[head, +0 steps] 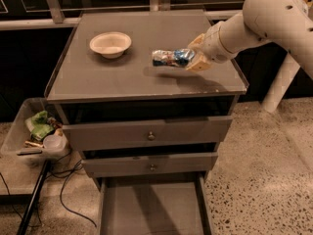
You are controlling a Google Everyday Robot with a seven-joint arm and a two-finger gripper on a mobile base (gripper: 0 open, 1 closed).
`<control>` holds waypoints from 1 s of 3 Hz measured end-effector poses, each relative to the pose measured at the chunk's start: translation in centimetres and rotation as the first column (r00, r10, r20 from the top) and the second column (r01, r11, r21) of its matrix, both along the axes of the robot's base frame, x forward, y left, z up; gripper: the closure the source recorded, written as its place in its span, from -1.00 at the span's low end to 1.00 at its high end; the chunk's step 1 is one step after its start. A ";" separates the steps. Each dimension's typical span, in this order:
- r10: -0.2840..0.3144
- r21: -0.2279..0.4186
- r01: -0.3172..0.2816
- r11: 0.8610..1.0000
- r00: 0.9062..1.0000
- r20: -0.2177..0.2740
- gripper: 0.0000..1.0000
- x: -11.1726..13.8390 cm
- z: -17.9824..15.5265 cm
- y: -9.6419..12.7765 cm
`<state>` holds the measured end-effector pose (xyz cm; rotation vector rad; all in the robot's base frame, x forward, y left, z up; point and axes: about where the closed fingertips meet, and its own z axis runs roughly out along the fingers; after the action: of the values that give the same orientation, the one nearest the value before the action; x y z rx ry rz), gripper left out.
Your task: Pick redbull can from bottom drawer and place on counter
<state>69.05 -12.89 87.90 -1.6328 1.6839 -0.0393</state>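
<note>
Redbull can (pixel 168 58) held horiz. in tool (pixel 190 59), just off the surface (pixel 122 82), shadow right under it. Tool fingers (pixel 199 65) clamped tight on can's end nearest the arm; arm reaches in from frame-right. Can hangs over mid-right part of surface, well apart from white bowl (pixel 110 44), which rests toward back-left. Below, bottom drawer (pixel 151 212) pulled out, flat grey floor showing. 2 knobbed drawers (pixel 146 133) above it. Clear bin (pixel 19 141) w/ scraps on floor, frame-left of cabinet.

Glossy metal redbull can (pixel 168 58) in smooth plastic claw (pixel 191 56) over matt grey counter (pixel 122 80)
</note>
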 end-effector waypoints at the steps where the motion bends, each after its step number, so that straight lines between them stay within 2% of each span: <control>1: -0.013 -0.007 0.013 1.000 1.000 -0.008 1.00 0.4 -0.8 -0.2; 2: -0.021 -0.014 0.020 1.000 1.000 -0.023 1.00 1.2 -1.7 0.0; 3: -0.021 -0.014 0.020 1.000 1.000 -0.023 0.65 1.2 -1.7 0.0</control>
<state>70.24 -12.86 86.22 -1.6316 1.7212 -0.0421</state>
